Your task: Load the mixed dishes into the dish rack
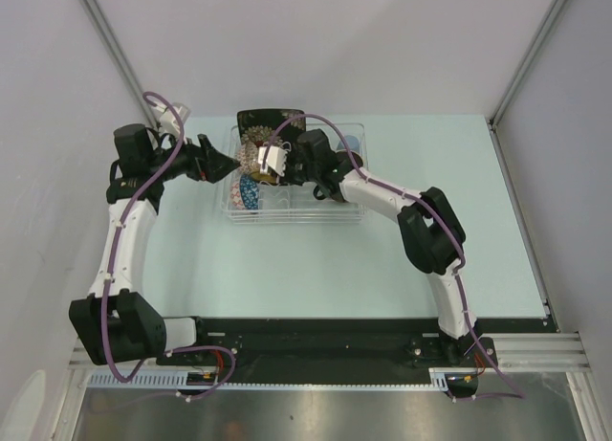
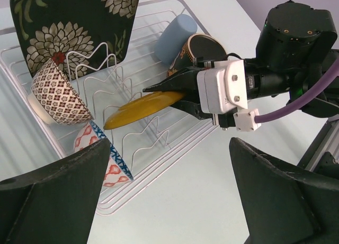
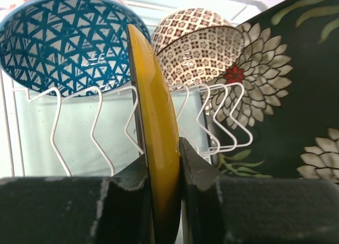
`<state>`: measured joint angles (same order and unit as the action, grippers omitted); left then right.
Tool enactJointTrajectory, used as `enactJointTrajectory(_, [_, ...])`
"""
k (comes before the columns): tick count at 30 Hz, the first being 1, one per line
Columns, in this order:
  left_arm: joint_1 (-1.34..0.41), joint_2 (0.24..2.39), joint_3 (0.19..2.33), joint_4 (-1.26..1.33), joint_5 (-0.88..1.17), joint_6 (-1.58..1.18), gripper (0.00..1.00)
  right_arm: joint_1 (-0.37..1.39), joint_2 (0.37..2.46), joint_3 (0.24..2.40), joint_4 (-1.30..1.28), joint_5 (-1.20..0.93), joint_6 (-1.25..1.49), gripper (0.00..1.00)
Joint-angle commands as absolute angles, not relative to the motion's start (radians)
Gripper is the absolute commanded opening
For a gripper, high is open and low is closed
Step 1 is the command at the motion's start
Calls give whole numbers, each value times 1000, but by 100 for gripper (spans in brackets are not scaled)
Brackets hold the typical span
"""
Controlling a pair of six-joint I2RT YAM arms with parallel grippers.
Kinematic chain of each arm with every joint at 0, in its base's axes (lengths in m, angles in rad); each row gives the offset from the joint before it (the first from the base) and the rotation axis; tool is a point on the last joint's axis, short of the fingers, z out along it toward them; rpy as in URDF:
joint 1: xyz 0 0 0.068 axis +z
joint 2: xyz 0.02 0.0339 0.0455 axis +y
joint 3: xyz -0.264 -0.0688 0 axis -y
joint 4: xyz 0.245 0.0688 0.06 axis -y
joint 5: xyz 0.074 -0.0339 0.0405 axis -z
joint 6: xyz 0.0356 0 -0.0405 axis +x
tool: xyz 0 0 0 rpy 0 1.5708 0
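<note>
The right gripper (image 3: 164,162) has its jaws pinching the yellow round saucer (image 3: 153,90) on edge, rim aimed at the wire dividers (image 3: 100,122) of the dish rack (image 2: 175,143), left gripper (image 2: 169,196) jaws spread wide.

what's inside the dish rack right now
Black floral plate, lattice bowl, blue patterned bowl, pale blue cup, and the yellow saucer in the right gripper. That gripper covers most of a dark mug.

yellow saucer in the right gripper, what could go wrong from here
1. The right gripper pinches the yellow saucer only at its rim. If it lets go away from a slot between the rack wires, the saucer may tip over or slide.
2. The blue patterned bowl and brown lattice bowl sit close beyond it, so pushing further in could knock them.
</note>
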<state>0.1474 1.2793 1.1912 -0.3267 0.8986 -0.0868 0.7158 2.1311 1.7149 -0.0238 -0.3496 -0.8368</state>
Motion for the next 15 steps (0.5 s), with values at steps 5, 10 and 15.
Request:
enactJointTrajectory(5, [155,1284,1209,-313,927,-75,100,716,2148,1718,81,-371,-763,0])
enactJointTrajectory(10, [155,1287,1210,-310,930,-77,100,718,2158,1713,106,-354,-712,0])
enactJointTrajectory(15, [156,1285,1210,-304,931,-80,100,716,2163,1694,121,-336,-681,9])
